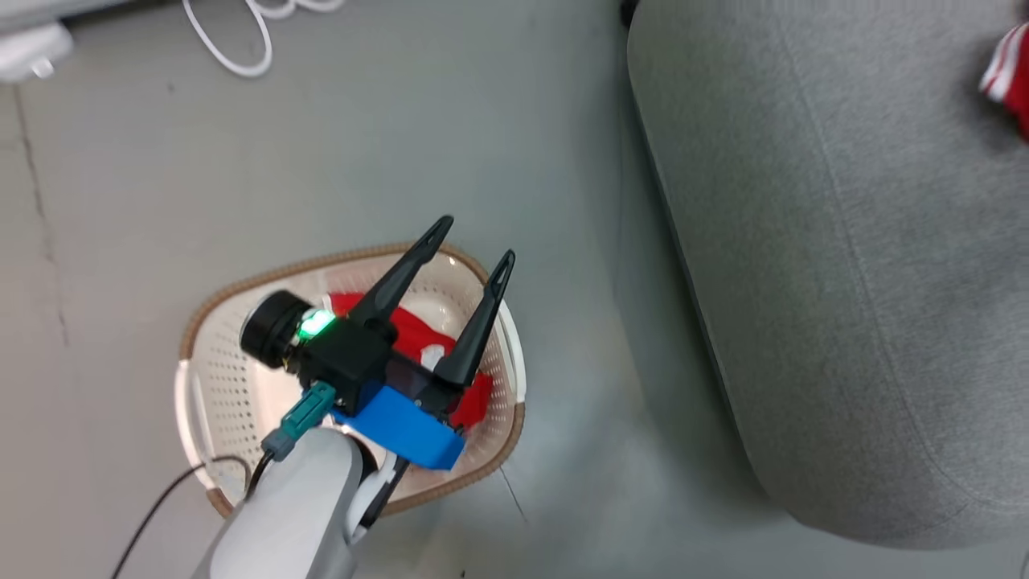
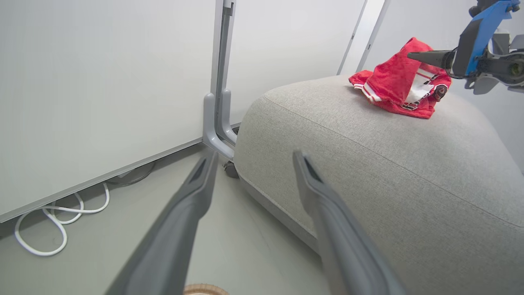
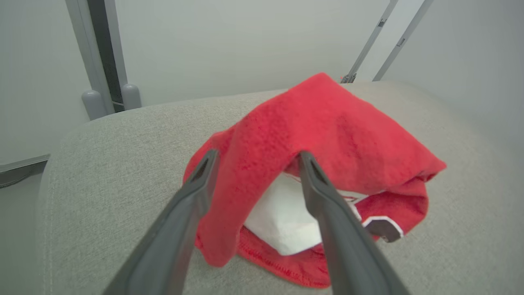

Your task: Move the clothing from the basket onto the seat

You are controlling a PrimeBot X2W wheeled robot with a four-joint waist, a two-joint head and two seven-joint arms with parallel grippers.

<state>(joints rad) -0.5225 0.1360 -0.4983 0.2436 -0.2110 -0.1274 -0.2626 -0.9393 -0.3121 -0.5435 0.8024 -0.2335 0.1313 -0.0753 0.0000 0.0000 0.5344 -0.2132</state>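
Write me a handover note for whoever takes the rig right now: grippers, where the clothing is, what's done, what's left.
Left gripper: open, empty, above the basket.
Right gripper: open, fingers astride a raised fold of the seat garment, not clamped.
Seat garment: red, lying on the seat.
Basket garment: red, in the basket under the left gripper.
Done: one garment across.
Left: probably close the right gripper, then carry the seat garment to the basket.

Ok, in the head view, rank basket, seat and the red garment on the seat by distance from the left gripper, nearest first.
1. basket, directly beneath the left gripper.
2. seat, to the right.
3. red garment on the seat, far upper right.
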